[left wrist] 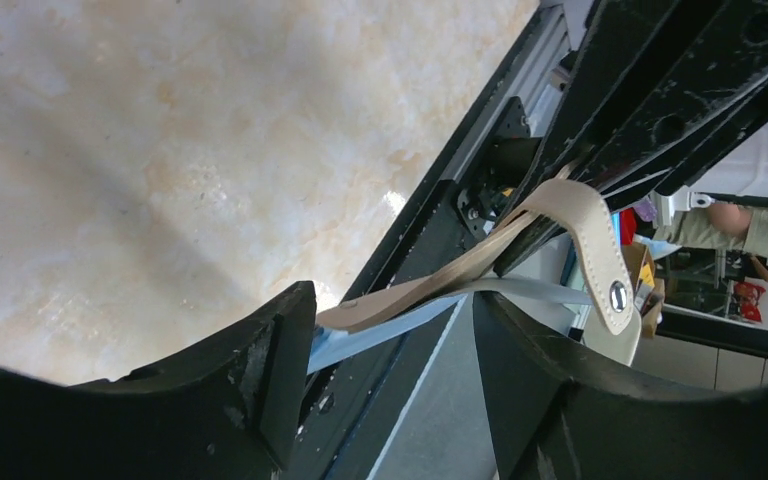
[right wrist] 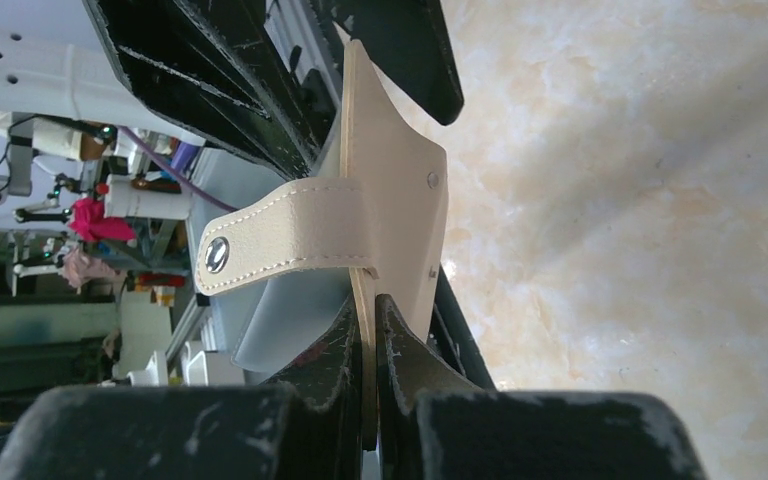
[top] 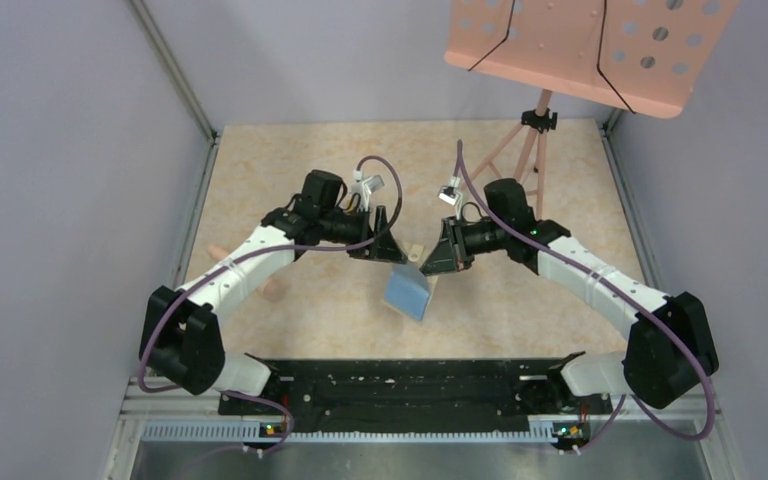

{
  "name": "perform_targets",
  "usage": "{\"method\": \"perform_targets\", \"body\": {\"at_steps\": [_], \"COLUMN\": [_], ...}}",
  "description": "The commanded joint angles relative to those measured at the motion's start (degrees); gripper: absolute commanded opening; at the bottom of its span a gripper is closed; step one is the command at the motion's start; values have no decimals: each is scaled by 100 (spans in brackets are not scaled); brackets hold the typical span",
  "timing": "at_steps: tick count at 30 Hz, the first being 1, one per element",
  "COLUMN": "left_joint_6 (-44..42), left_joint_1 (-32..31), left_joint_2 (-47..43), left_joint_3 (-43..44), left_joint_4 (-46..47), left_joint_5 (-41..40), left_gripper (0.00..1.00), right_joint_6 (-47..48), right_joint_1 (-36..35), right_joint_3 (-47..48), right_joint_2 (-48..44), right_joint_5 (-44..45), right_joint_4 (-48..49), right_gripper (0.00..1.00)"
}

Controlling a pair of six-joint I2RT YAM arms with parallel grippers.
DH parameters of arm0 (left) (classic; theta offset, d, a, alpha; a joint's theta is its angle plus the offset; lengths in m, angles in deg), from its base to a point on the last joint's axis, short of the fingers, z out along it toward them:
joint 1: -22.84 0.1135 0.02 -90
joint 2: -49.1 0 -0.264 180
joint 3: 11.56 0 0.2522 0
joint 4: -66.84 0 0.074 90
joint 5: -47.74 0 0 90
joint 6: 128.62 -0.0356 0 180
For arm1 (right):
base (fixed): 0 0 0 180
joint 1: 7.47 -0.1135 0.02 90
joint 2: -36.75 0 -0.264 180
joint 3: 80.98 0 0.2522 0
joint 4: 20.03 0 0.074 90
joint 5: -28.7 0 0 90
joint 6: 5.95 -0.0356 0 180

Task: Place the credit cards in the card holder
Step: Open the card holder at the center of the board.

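Note:
The card holder (top: 408,292) hangs in the air between my two grippers, its light blue inside facing up. My right gripper (right wrist: 370,305) is shut on the tan wall of the card holder (right wrist: 400,200), and the strap with its metal snap (right wrist: 217,254) sticks out to the left. My left gripper (left wrist: 388,310) stands open. The card holder's (left wrist: 560,215) tan and blue edges lie across the gap, with a corner against the left finger (left wrist: 280,340). No credit cards show plainly in any view.
A pink perforated stand (top: 580,45) on a tripod (top: 535,140) is at the back right. Grey walls close in the marbled table (top: 290,170). Small peach pieces (top: 272,290) lie beside the left arm. The black base rail (top: 400,385) runs along the near edge.

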State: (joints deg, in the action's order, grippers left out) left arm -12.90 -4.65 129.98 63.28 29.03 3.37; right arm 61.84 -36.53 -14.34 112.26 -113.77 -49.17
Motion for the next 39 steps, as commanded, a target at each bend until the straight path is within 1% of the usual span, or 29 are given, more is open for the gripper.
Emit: {"method": "perform_targets", "body": {"at_steps": [1,6,8,10,12,16,17,19,20,24,26,29,32,35,37,39], "left_joint_6": [49,328,408,470,518,571,595,643,664,697,725,802,927,1084,1205,1304], "left_joint_1": [-13,-11,-7,-5,-9,-1,1,10,11,35,37,40,36,37,38,39], "left_joint_2": [2,-11,-18,-9,-3,-9,-20,-57,-93,-213,-269,-315,-347,-378,-372,-378], "left_joint_3": [-120,-315,-342,-327,-324,-357,-367,-394,-407,-430,-454,-470,-465,-457,-457,-452], "left_joint_4": [726,1333,1499,1570,1615,1584,1569,1549,1523,1357,1335,1368,1485,1698,1851,2016], "left_joint_5": [545,1008,1164,1327,1444,1469,1430,1319,1248,879,781,745,785,866,930,985], "left_gripper": [65,64,60,53,43,7,1,0,0,0,0,0,0,0,0,0], "right_joint_6": [-171,-423,-447,-454,-481,-597,-627,-659,-675,-660,-602,-534,-596,-881,-1055,-1065], "right_joint_1": [30,25,31,60,103,204,255,336,373,595,710,760,757,761,737,703], "right_joint_3": [-61,-47,-26,-25,-12,41,71,89,84,20,-59,-202,-385,-657,-812,-857], "right_joint_2": [-110,-51,-18,-11,18,37,30,-10,-48,-345,-558,-797,-836,-801,-795,-748], "right_joint_5": [-549,-956,-1058,-1073,-1032,-699,-539,-313,-203,316,418,367,17,-289,-343,-313], "right_joint_4": [485,737,747,747,766,810,794,749,738,542,533,597,781,1181,1464,1493], "right_gripper": [0,0,0,0,0,0,0,7,13,43,57,70,72,72,72,72]}}
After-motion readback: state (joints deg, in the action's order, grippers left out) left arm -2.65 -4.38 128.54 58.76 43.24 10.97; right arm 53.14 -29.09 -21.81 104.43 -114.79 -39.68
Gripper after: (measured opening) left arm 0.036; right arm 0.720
